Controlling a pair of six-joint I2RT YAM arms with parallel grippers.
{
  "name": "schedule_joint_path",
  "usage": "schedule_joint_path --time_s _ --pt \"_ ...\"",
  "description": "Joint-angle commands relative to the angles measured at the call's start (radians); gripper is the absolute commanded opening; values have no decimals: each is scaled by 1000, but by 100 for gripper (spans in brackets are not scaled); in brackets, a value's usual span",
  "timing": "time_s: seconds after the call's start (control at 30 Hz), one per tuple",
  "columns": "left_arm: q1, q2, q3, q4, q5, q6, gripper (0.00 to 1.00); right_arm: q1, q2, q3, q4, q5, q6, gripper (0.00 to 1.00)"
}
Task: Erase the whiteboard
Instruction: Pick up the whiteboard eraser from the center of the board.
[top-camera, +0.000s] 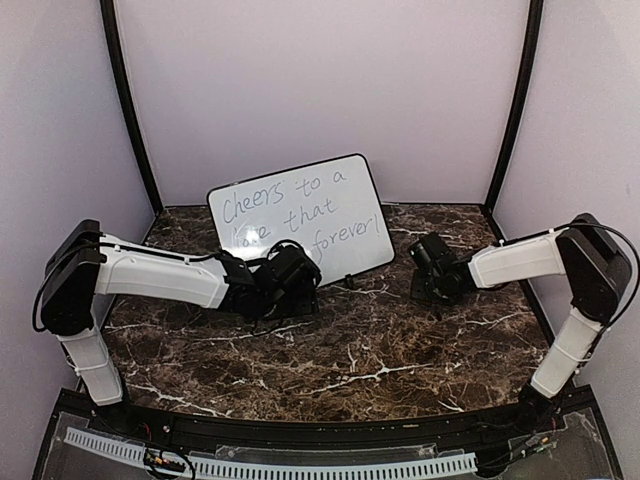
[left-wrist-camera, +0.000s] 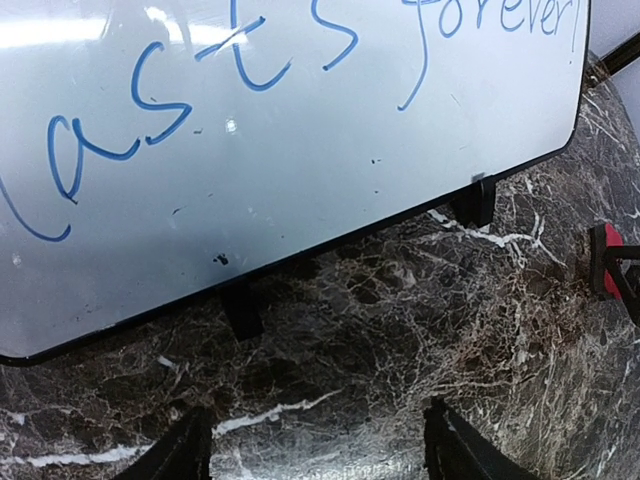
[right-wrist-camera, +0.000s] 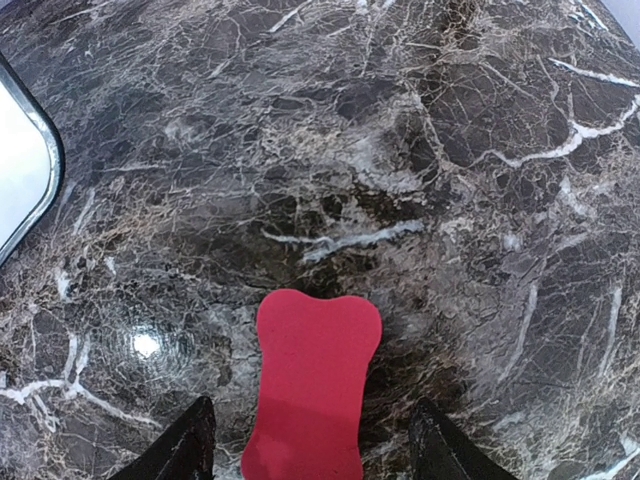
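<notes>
While the left gripper sits jaws spread and empty just before the whiteboard, propped at the table's back with its writing intact, the right gripper straddles the red eraser, jaws apart: pickup step, closing on it likely next.

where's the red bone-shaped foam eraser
In the right wrist view, the red bone-shaped foam eraser lies on the dark marble table between the open fingers of the right gripper, right of the black-framed whiteboard.
</notes>
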Motion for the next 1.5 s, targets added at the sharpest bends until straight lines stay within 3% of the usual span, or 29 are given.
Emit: schedule_joint_path --time_s 0.0,0.37,0.57,0.97,1.47 --pt "-4 -26 -23 -16 -25 11 71 14 15 31 20 35 23 62" --pt "-4 -24 -32 -1 -20 16 71 27 46 34 21 65 36 54" --pt "-4 -21 -31 10 -17 22 70 27 49 33 33 68 31 42" --pt "-4 -24 -29 5 -20 27 70 27 68 41 25 75 28 45" --pt "-4 -15 -30 11 -20 30 70 27 77 42 45 83 -2 29"
